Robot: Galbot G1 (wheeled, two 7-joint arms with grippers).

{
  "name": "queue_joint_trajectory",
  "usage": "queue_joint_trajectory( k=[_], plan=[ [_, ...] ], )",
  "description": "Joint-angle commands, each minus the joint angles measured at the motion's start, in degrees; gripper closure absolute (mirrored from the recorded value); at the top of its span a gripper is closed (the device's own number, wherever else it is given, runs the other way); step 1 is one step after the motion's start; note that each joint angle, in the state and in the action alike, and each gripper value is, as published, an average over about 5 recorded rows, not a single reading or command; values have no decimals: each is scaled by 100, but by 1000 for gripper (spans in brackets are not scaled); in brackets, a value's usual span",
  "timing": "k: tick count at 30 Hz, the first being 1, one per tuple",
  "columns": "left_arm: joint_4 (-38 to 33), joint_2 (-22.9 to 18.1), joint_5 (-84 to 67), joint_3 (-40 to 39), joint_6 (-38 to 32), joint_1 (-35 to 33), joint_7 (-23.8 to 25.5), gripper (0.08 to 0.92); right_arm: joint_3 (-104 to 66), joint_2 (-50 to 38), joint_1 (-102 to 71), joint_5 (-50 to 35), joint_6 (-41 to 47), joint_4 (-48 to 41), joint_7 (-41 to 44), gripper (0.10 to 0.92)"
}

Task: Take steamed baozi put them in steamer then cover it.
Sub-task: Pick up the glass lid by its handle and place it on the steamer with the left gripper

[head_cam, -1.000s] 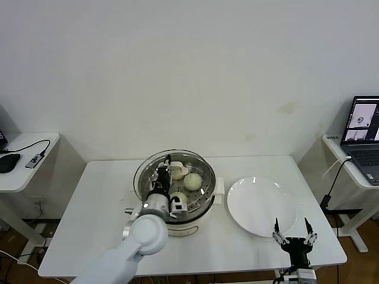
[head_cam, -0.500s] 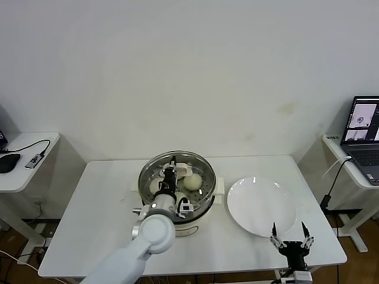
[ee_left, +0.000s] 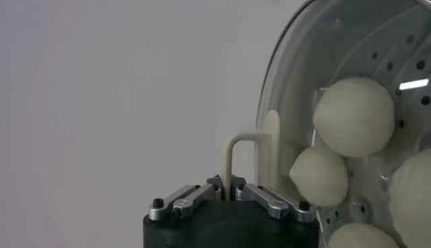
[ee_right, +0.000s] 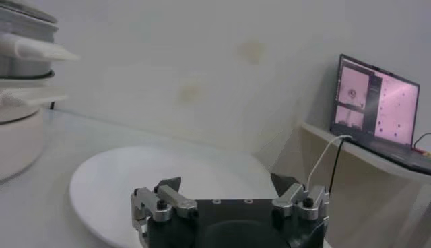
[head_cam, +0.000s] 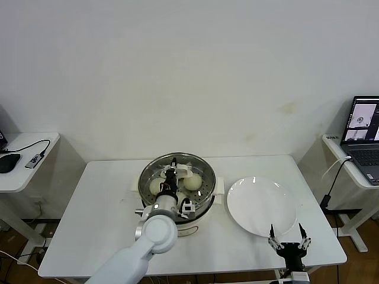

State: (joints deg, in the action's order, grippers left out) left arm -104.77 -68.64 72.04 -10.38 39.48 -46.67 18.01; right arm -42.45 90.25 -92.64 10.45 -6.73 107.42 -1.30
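The steamer [head_cam: 203,198] stands mid-table, a shiny steel pot on a white base. Its clear glass lid [head_cam: 148,173] lies over the pot, and my left gripper [head_cam: 173,173] is shut on the lid's cream handle [head_cam: 180,172]. In the left wrist view the jaws [ee_left: 227,190] pinch the handle's thin loop [ee_left: 232,151]. Several cream-white baozi [ee_left: 353,116] [ee_left: 318,176] rest on the perforated tray [ee_left: 404,60] under the glass. My right gripper [head_cam: 286,235] hangs open and empty at the table's front edge, just in front of the plate.
A bare white plate [head_cam: 260,204] lies right of the steamer and shows low in the right wrist view [ee_right: 135,175]. A laptop [head_cam: 362,133] sits on a side table at the right. A mouse and cable [head_cam: 9,161] lie on the left side table.
My left gripper has carried the lid rightward until it sits centred over the steamer. The right gripper has barely moved at the table's front edge, staying open.
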Motion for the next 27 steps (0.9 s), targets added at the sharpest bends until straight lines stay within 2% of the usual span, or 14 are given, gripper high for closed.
queue_joint_trajectory(
  k=[1,20,23,27],
  plan=[
    [46,-21,28,-7,-4,-17,-6,860,9,-4,2,20,-13,-20,1,203],
    [24,-64,20,104,-96,-124,-68,860,28,-1,-60,84,-32,26,14,203],
    [-81,-67,-13,127,-84,-162,-93,833,41,-1,-62,104,-33,26,18,203],
    [-249,-23,-60,185,-77,-248,-139,725,75,5,-63,144,-38,19,16,203]
  ],
)
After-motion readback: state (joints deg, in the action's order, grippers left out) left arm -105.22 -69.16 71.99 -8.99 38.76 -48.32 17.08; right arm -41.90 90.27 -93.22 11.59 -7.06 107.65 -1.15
